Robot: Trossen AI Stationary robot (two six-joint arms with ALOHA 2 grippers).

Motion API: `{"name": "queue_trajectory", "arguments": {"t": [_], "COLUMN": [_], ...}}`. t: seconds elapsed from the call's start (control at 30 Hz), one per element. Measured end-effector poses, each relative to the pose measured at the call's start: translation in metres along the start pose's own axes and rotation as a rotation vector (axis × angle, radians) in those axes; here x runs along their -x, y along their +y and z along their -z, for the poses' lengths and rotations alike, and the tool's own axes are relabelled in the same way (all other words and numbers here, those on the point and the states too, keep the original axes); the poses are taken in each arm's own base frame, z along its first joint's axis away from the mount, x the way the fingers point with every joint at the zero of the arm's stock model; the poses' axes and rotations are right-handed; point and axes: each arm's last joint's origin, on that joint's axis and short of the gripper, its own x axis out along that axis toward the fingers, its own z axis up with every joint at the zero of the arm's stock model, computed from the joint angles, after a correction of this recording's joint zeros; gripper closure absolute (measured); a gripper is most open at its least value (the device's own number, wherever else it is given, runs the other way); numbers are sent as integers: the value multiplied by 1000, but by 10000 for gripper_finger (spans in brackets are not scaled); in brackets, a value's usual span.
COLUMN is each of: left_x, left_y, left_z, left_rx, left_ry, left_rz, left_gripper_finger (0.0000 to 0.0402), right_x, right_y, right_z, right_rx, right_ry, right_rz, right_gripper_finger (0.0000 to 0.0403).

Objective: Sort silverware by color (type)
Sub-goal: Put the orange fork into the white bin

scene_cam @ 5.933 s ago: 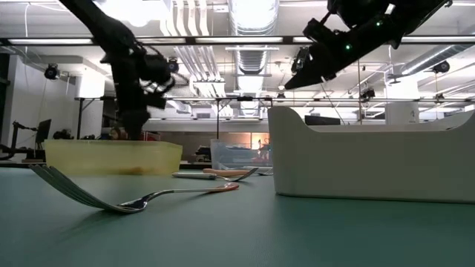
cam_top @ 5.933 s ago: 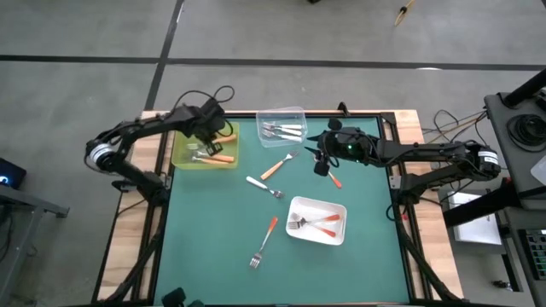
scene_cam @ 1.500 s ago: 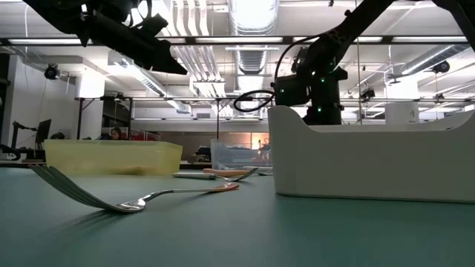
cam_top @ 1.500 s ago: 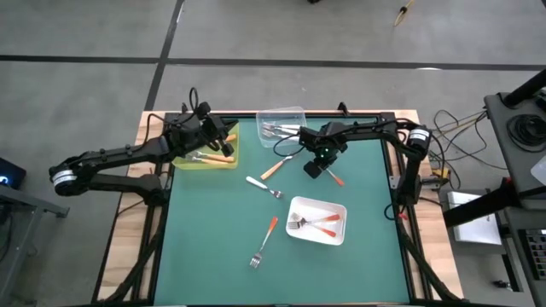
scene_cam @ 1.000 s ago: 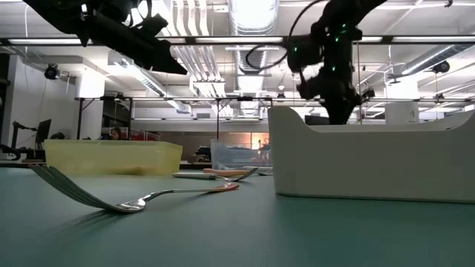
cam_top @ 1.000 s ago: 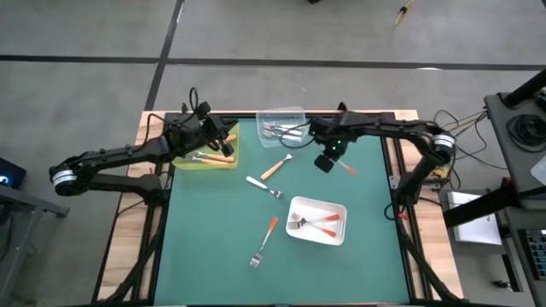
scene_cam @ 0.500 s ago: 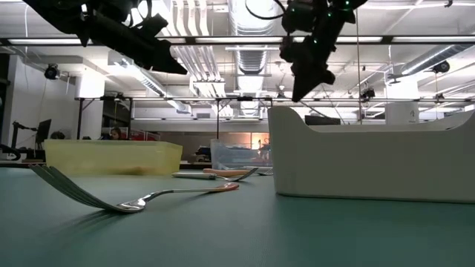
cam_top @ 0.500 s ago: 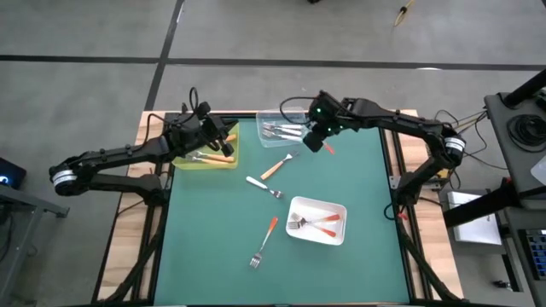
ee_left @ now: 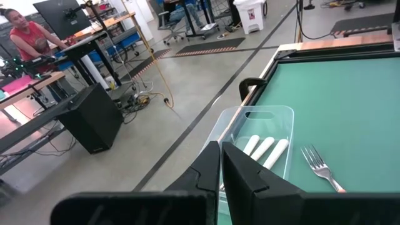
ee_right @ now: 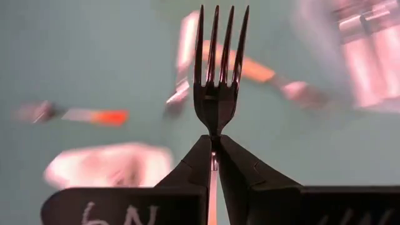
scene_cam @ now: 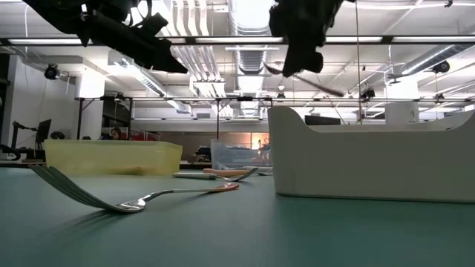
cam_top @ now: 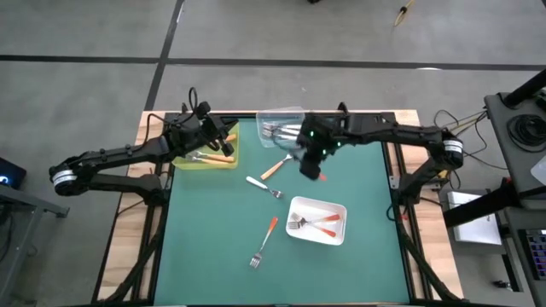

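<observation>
Above the desk (cam_top: 367, 213): right end effector (cam_top: 310, 164) pinching a red-handled fork (ee_right: 217, 75).
Fork held aloft beside the clear tray (cam_top: 281, 124); left end effector (cam_top: 223, 136), pressed together, waits over the yellow tray (cam_top: 183, 159).

Yellow tray (cam_top: 183, 159), clear tray (cam_top: 281, 113), white tray (cam_top: 316, 232).
</observation>
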Motion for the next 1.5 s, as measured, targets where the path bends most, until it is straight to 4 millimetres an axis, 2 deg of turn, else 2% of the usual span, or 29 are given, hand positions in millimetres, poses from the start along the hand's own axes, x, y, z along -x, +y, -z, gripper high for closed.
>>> {"name": "queue_trajectory", "arguments": {"t": [0.23,0.47,0.63,0.87,1.1,1.3,1.5], "left_x": [0,0,0,0,0,0,0], "left_y": [0,0,0,0,0,0,0], "left_z": [0,0,0,0,1,1,1], "left_rx": [0,0,0,7,10,10,10], "left_ry": [0,1,1,2,7,7,7], "left_rz": [0,1,1,1,2,2,2], "left_gripper_finger": [402,402,402,402,402,402,402], "right_x": [-6,-12,-21,-41,-66,-72,-73], "right_y": [46,97,120,132,135,138,138], "right_z": [29,58,71,79,78,72,71], "right_rx": [17,280,407,418,462,602,638], "right_ry": [220,303,324,379,433,459,462], "right_rz": [-87,-150,-126,-90,-66,-47,-31], "right_gripper_finger": [391,391,391,391,391,391,390]}}
